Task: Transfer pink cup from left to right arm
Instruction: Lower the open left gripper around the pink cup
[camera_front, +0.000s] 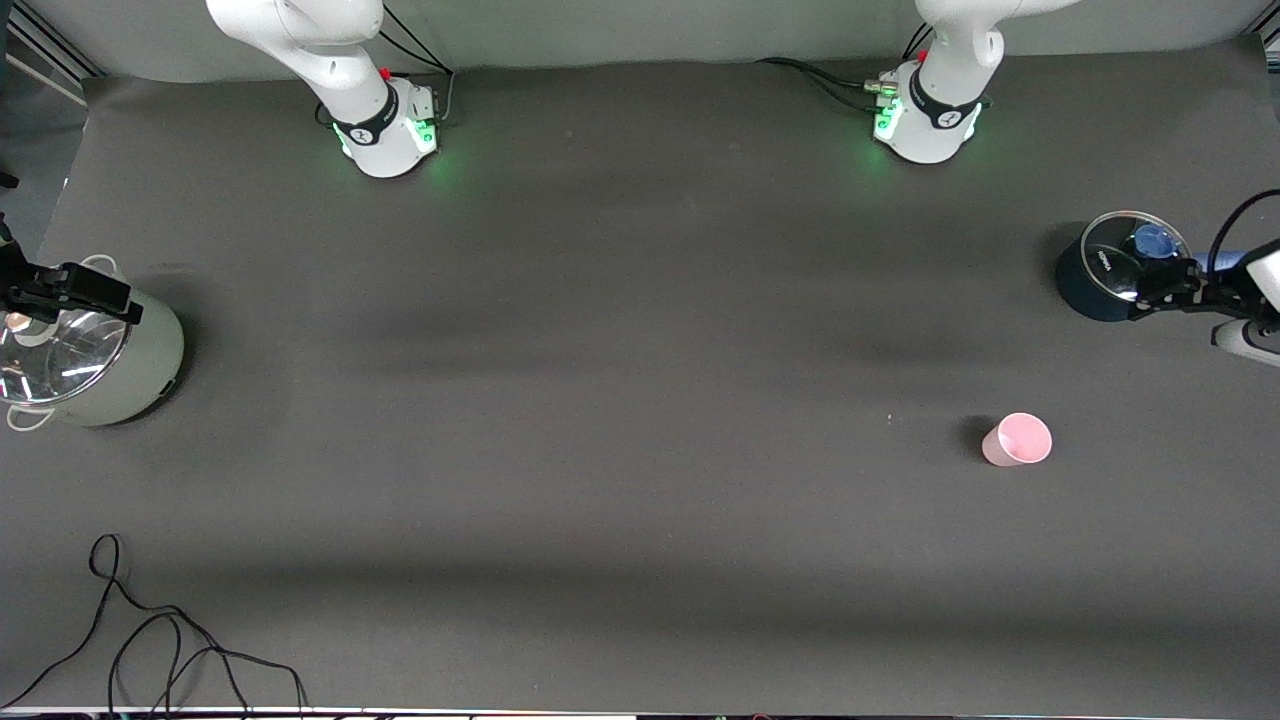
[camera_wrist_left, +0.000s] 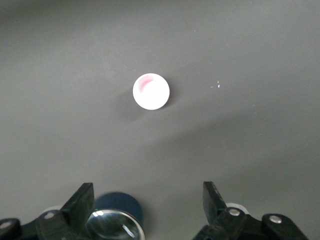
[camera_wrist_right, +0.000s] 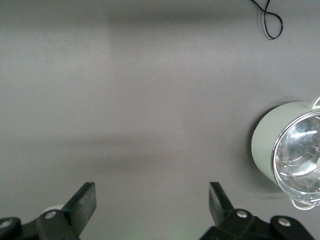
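Observation:
The pink cup (camera_front: 1018, 440) stands upright and alone on the dark table, toward the left arm's end and nearer to the front camera than the dark blue pot (camera_front: 1095, 280). It shows from above in the left wrist view (camera_wrist_left: 151, 91). My left gripper (camera_front: 1160, 290) is open and empty, up over the edge of the dark blue pot, well apart from the cup; in its own view (camera_wrist_left: 148, 205) the pot shows partly between the fingers, beside the left one. My right gripper (camera_front: 100, 292) is open and empty over the pale green pot (camera_front: 120, 370), at the right arm's end (camera_wrist_right: 152, 205).
The dark blue pot (camera_wrist_left: 117, 215) has a glass lid with a blue knob. The pale green pot (camera_wrist_right: 287, 155) has a glass lid and handles. A loose black cable (camera_front: 160, 640) lies near the table's front edge at the right arm's end.

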